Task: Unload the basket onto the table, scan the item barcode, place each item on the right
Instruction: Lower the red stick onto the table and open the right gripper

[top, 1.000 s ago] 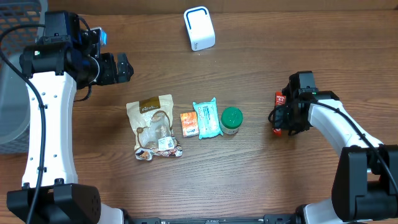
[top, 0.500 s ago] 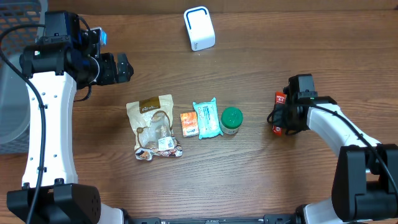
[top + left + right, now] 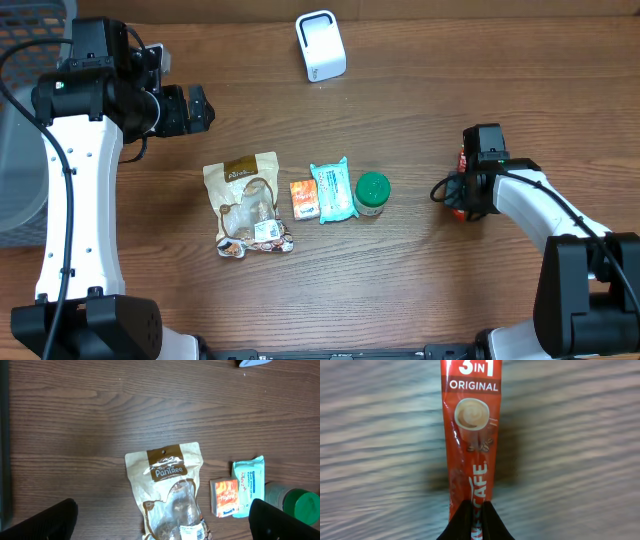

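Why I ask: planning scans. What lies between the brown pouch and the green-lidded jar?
An orange packet and a teal wipes pack, seen overhead.

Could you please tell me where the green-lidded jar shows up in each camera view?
Overhead: the green-lidded jar sits mid-table, at the right end of the row of items.
Left wrist: at the lower right edge.
Right wrist: not in it.
Shared landmark: the teal pack beside it, in overhead and left wrist.
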`<action>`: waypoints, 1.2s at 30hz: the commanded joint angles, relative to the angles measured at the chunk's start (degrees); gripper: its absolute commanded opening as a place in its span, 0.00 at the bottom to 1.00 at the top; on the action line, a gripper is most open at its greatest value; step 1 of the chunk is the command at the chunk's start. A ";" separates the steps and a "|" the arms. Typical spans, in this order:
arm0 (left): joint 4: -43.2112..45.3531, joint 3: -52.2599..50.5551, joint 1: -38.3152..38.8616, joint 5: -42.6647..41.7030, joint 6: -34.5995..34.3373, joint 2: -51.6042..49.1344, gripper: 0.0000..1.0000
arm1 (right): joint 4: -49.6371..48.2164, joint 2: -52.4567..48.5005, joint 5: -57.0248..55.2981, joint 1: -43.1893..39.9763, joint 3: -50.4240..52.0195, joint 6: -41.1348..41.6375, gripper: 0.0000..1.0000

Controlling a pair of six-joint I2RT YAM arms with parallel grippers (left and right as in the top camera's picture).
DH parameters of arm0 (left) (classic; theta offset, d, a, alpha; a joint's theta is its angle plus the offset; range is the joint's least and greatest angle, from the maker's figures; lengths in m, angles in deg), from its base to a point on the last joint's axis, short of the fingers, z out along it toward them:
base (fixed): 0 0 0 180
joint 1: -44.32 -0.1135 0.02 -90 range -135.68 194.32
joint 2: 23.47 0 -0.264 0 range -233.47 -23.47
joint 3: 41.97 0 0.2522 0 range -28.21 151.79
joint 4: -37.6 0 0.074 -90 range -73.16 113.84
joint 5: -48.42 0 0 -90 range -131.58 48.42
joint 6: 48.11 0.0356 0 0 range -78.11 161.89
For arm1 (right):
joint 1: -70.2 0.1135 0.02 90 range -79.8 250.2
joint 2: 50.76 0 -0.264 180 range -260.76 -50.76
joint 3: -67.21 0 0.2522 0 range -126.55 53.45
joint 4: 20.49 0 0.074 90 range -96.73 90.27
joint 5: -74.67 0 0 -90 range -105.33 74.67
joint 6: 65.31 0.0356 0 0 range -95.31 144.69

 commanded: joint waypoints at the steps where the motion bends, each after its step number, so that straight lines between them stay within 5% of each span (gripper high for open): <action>1: 0.09 -0.42 -0.20 0.13 0.04 -0.26 1.00 | 0.98 -0.35 -7.34 -0.11 0.83 0.17 0.07; 18: 0.09 -0.42 -0.20 0.13 0.04 -0.26 1.00 | 6.01 -0.04 -8.33 -0.11 -2.49 -3.45 0.04; 21: 0.09 -0.42 -0.20 0.13 0.04 -0.26 1.00 | 6.82 -0.04 -8.31 -0.11 -3.34 -3.43 0.20; 27: 0.09 -0.39 -0.20 0.13 0.04 -0.26 1.00 | 11.52 -0.04 -7.19 -0.09 -8.87 -2.73 0.22; 36: 0.11 -0.42 -0.20 0.13 0.04 -0.26 1.00 | 20.55 -0.04 26.84 0.98 -20.37 4.42 0.28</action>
